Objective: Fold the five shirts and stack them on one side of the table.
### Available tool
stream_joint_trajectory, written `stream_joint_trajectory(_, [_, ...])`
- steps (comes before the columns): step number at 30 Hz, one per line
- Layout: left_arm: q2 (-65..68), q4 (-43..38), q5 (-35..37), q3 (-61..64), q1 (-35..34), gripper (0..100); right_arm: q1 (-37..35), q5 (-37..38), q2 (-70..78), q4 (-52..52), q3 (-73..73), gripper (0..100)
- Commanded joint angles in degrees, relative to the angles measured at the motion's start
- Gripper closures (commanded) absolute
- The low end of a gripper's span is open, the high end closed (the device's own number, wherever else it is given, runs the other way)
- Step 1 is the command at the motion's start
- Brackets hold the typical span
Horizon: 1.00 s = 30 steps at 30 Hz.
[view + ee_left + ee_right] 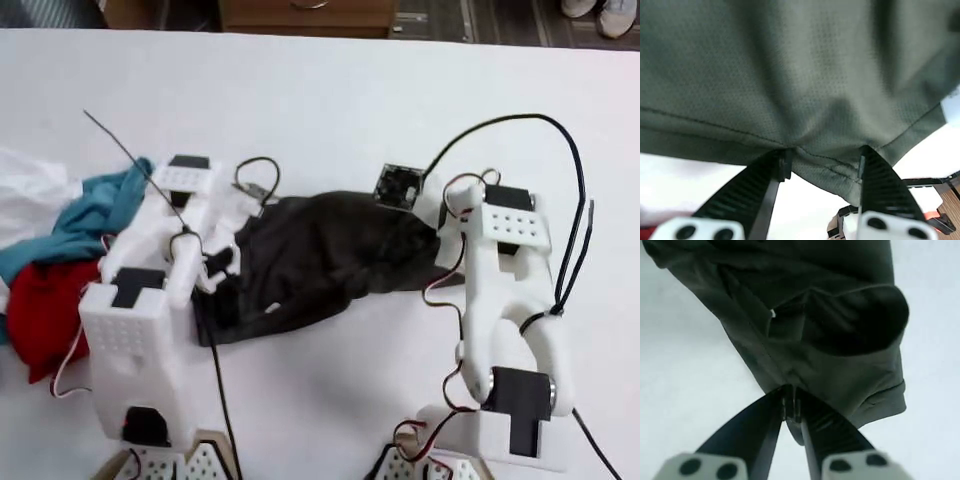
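A dark grey shirt (320, 250) lies crumpled in the middle of the white table (330, 100), stretched between the two arms. My left gripper (215, 265) is at the shirt's left end. In the left wrist view this gripper (823, 160) is open, with the shirt's (790, 75) stitched hem lying across the gap between its black fingers (772, 175). My right gripper (440, 245) is at the shirt's right end. In the right wrist view it (791, 407) is shut on a fold of the shirt's (830, 340) edge.
A loose pile lies at the table's left edge: a white shirt (30, 190), a teal shirt (100, 205) and a red shirt (45, 305). Black cables (560, 180) loop around the right arm. Bare table stretches behind and in front of the dark shirt.
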Motion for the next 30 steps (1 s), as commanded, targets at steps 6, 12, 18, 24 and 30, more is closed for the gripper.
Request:
stream_joint_trajectory(6, [0.4,0.7,0.3,1.4,0.9,75,-0.6,0.6,12.2,-16.2,-1.3,97.8])
stream_joint_trajectory(12, [0.4,0.6,0.3,1.4,0.9,75,-0.8,-2.3,14.0,-18.9,-6.0,97.8])
stream_joint_trajectory(18, [0.4,0.5,0.3,1.1,1.1,75,-1.8,-2.9,14.7,-17.8,-9.9,97.8])
stream_joint_trajectory(24, [0.4,0.5,0.3,1.3,1.1,75,-4.8,-3.0,17.1,-20.1,-10.1,97.8])
stream_joint_trajectory(30, [0.4,0.9,0.4,1.5,0.9,75,-4.1,-7.0,21.1,-27.2,-14.6,97.8])
